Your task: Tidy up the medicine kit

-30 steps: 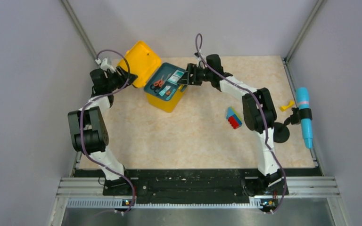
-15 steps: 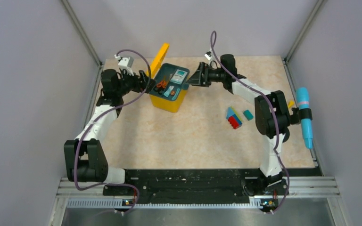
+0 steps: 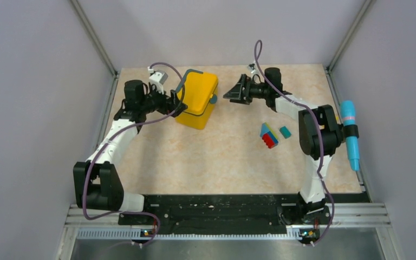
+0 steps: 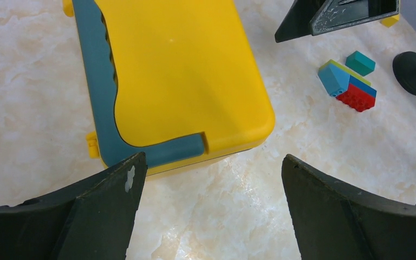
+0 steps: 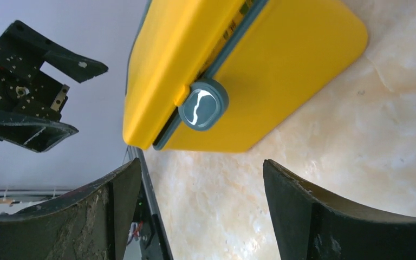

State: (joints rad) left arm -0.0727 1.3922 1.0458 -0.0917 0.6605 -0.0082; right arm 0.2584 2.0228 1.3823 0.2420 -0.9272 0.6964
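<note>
The yellow medicine kit point(image 3: 199, 99) stands at the back of the table with its lid shut and its dark teal handle point(image 3: 187, 82) toward the back left. Its round teal latch point(image 5: 202, 103) faces my right gripper. My left gripper point(image 3: 177, 103) is open and empty just left of the kit; the left wrist view shows the closed lid point(image 4: 184, 70) and handle point(image 4: 108, 103) between the spread fingers point(image 4: 97, 211). My right gripper point(image 3: 232, 93) is open and empty a short way right of the kit. The kit's contents are hidden.
A small stack of coloured blocks point(image 3: 268, 136) and a loose teal block point(image 3: 285, 131) lie right of centre. A cyan pen-like tool point(image 3: 350, 134) on a black round stand point(image 3: 322, 153) is at the right edge. Walls close in the back and sides.
The kit's lid has swung down from open to shut, hiding the teal tray and its contents. My left gripper followed it to the right. My right gripper backed away to the right.
</note>
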